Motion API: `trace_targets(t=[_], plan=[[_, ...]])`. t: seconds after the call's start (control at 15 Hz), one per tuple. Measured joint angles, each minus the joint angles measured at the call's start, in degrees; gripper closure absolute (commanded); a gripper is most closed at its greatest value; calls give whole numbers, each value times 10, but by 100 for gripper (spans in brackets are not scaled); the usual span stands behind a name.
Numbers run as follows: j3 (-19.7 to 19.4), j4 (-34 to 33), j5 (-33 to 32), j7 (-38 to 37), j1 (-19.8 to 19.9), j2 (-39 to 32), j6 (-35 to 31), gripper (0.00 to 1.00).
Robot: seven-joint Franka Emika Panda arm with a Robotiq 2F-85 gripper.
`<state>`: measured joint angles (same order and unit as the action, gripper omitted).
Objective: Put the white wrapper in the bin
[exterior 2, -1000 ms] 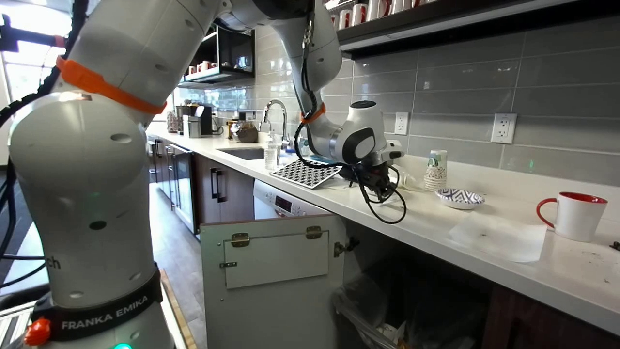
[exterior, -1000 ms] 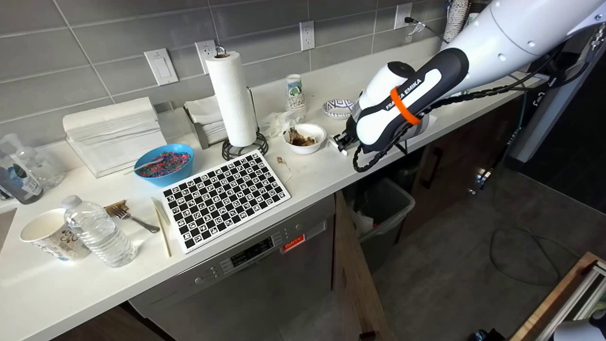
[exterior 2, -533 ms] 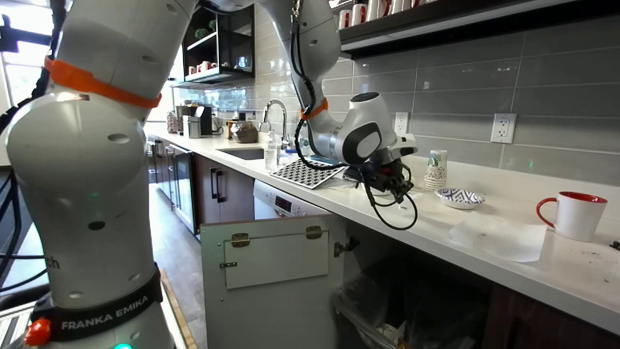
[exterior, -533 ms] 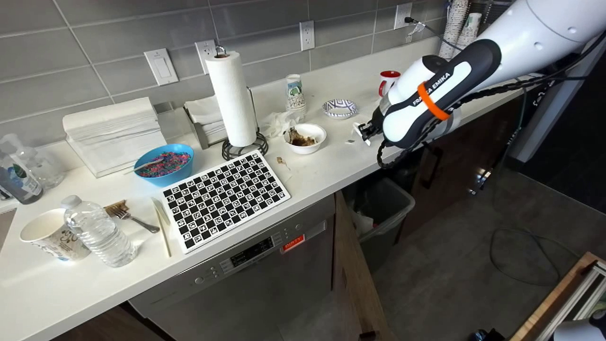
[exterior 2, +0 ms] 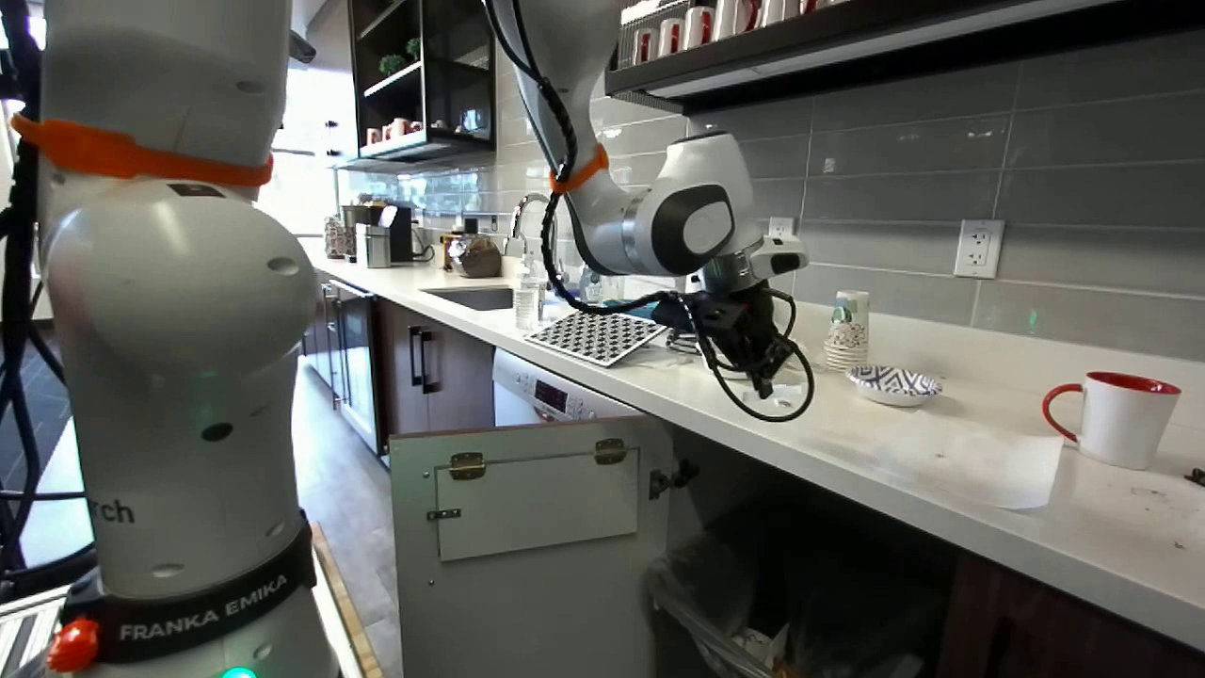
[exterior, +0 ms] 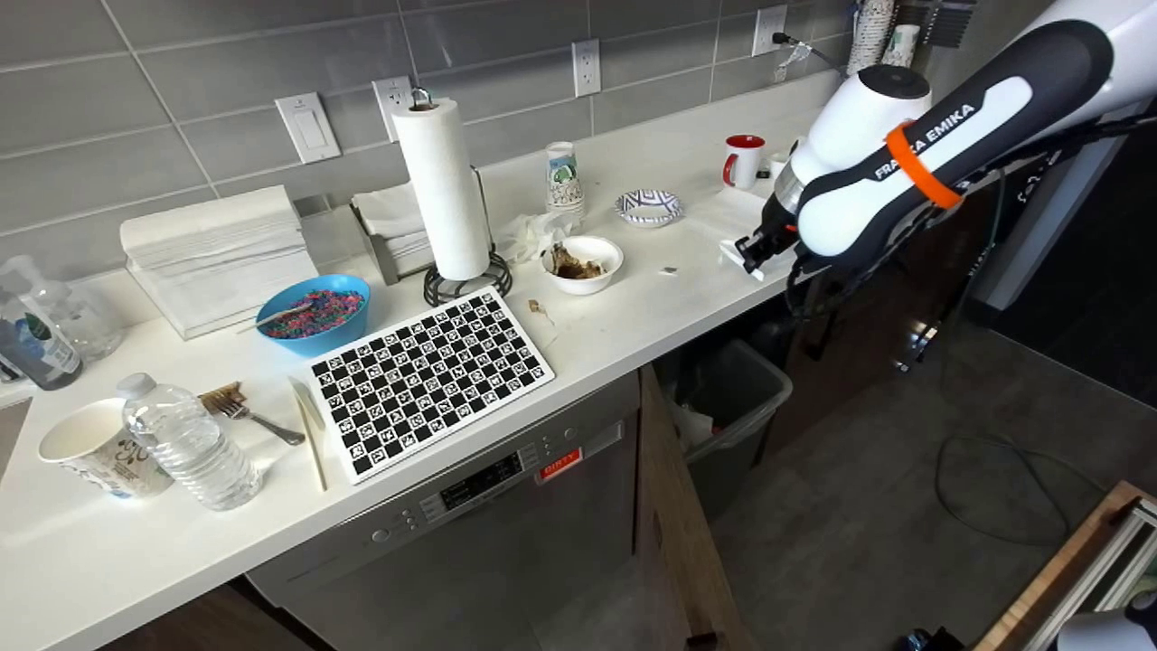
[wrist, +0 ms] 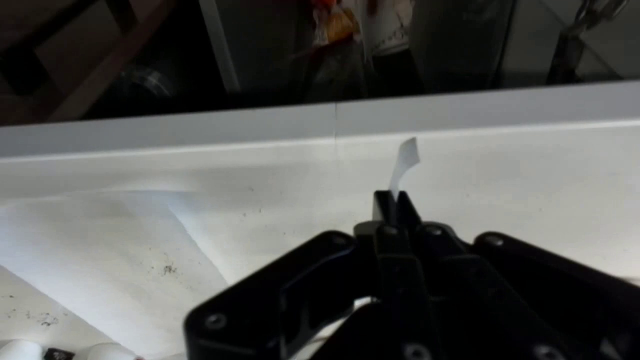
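Nearest in an exterior view, a paper cup (exterior: pixel 95 445) and a clear plastic water bottle (exterior: pixel 194 443) stand side by side on the worktop (exterior: pixel 624 330), with a marker-printed checkerboard (exterior: pixel 429 384) lying past them. Below worktop level, a wooden cabinet door (exterior: pixel 682 506) hangs open and the grey waste bin (exterior: pixel 741 427) stands just beside it, white paper (exterior: pixel 694 427) inside. Next along the worktop is a white bowl (exterior: pixel 586 286) with brown scraps in it. Beyond that comes the claw (wrist: pixel 396 200), over the worktop near its front edge, fingertips together and clamped on the white wrapper (wrist: pixel 408 155); in the wrist view a narrow end of the wrapper juts out past them. A thin white sheet (exterior 2: pixel 979 461) lies close by. Toward the wall are a patterned bowl (exterior: pixel 649 209) and a red-lined mug (exterior: pixel 744 165), with grey tiles (exterior: pixel 506 63) behind.
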<state>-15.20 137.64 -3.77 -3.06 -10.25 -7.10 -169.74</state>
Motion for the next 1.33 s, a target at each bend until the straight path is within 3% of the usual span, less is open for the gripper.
trace_targets(t=[0.07, 0.2, 0.47, 0.8, 1.13, 1.33], plan=[[-4, 5, -17, -1, -5, 18, 46, 100], [28, 11, -25, 8, 12, 53, 142, 100], [89, 19, 33, 103, 40, 99, 279, 100], [102, 25, 91, 232, 58, 105, 414, 100], [101, 49, 153, 299, 88, 75, 440, 100], [102, 70, 283, 373, 104, 46, 400, 100]])
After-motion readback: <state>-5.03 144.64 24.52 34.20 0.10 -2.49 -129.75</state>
